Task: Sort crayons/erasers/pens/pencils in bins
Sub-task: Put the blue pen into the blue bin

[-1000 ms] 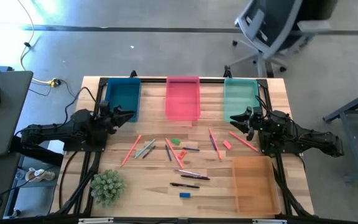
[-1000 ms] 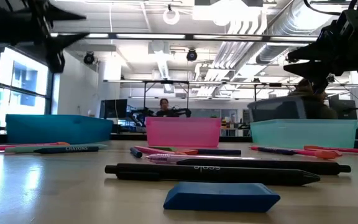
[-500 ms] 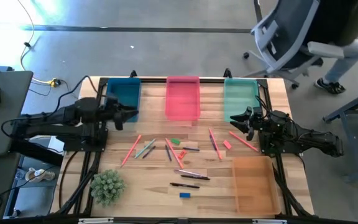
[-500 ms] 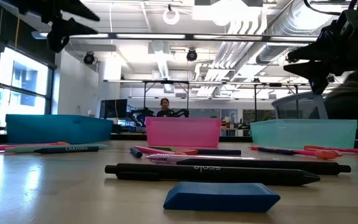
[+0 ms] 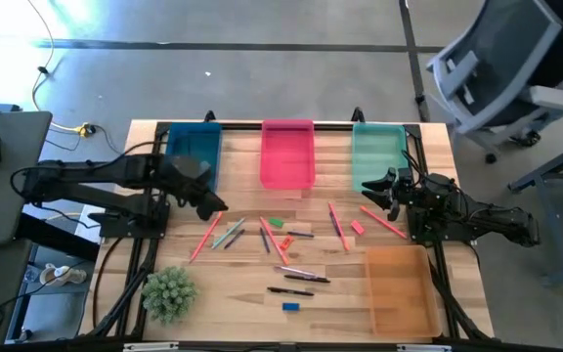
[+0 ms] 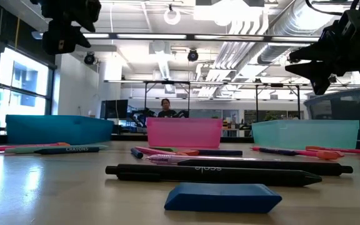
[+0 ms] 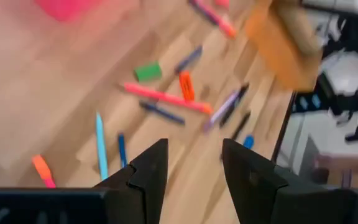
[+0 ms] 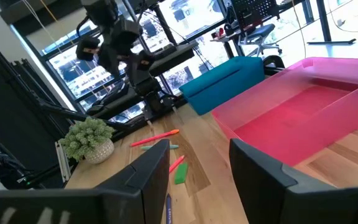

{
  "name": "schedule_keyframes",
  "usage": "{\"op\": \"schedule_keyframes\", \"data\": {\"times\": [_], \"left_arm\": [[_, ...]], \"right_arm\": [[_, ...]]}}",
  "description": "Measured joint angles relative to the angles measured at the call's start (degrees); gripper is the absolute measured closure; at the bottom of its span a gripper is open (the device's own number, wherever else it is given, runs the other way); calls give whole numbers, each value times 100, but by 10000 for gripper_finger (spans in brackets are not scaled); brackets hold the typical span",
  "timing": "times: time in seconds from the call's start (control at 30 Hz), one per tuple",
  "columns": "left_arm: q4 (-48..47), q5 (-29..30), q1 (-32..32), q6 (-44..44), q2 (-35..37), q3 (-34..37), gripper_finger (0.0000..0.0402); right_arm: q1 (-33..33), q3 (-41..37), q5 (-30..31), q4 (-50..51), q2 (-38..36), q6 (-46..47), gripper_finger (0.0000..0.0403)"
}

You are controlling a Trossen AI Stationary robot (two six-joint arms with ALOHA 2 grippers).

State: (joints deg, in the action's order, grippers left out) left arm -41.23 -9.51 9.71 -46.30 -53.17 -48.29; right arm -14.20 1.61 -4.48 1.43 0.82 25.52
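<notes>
Bins (image 5: 288, 152) bare inside, pens (image 5: 290, 291) on table, both grippers' jaws apart, empty.

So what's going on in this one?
A two-arm robot is sorting stationery into bins, and nothing is picked up yet. The left claw, open and empty, is high over the back end of the leftmost red pencil, near the blue bin's front right corner. The right claw waits open beside the teal-green bin. The dark blue bin, pink bin and orange bin look empty.
</notes>
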Motion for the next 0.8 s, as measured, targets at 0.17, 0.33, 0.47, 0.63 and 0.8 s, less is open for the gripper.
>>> {"op": "schedule_keyframes", "data": {"times": [0.17, 0.33, 0.47, 0.63, 0.8], "left_arm": [[-148, 104, -379, -389, -419, -9, 262], [-146, 568, -711, -846, -853, -9, 262], [-151, 850, -925, -1136, -1270, -9, 262], [-254, 869, -1169, -1833, -1866, -9, 262], [-282, 867, -1410, -2083, -2393, -7, 262]], "right_arm": [[0, 0, 1, -1, 1, 0, 243], [0, 0, -1, -2, 0, 0, 243], [0, 0, -1, 0, 0, 0, 243], [0, 0, -1, 0, 0, 0, 243], [0, 0, 1, -1, 0, 0, 243]]}}
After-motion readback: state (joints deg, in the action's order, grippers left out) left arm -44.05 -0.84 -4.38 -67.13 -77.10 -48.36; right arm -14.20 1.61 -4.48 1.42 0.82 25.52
